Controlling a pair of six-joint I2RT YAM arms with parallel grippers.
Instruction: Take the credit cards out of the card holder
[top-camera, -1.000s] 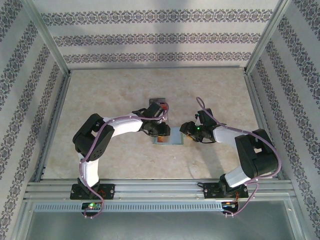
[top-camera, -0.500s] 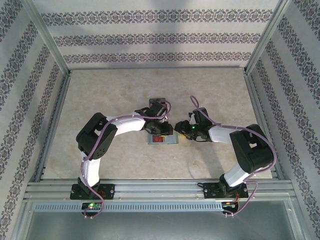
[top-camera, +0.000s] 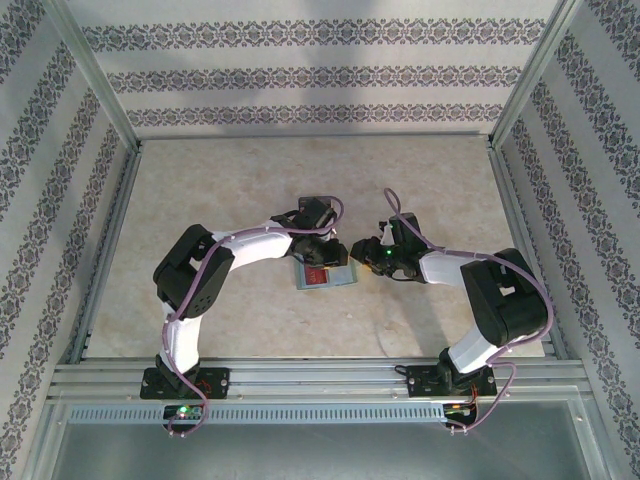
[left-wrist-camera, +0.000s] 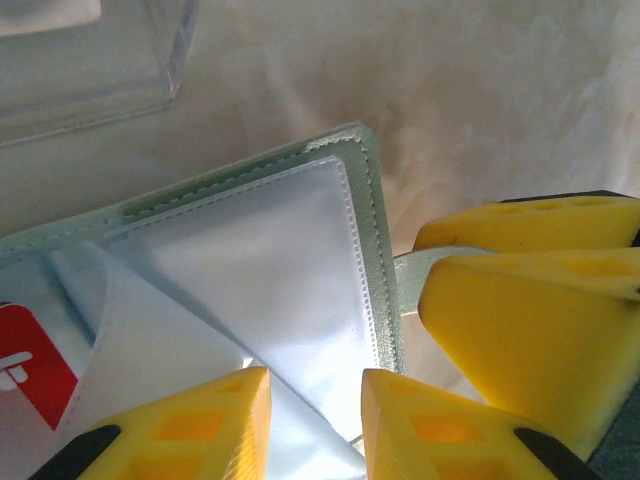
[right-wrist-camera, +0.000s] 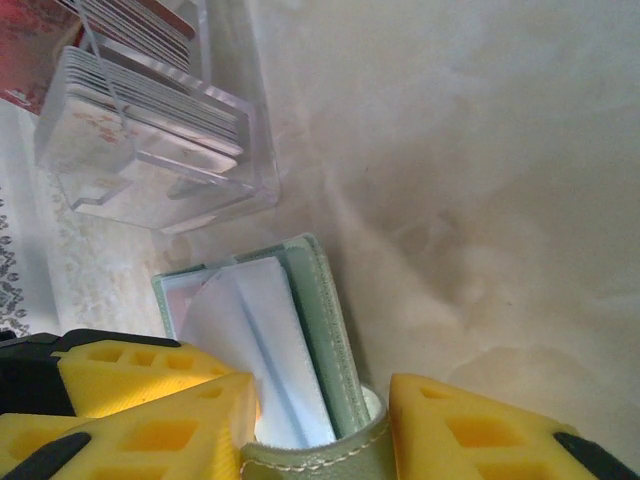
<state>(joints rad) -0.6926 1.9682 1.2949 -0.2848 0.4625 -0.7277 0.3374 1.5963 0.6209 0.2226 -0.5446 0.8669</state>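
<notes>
Grey-green card holder (top-camera: 322, 276) open on beige counter (top-camera: 230, 180), red card (top-camera: 318, 276) inside. Left gripper (left-wrist-camera: 315, 425) part open over inner pocket; right gripper (right-wrist-camera: 320, 430) clamped on holder's edge. Clear card box (right-wrist-camera: 160, 140) just beyond.

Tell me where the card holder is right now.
In the top view the card holder lies open on the table near the centre, between the left gripper and right gripper, with a clear card box just beyond it.
</notes>
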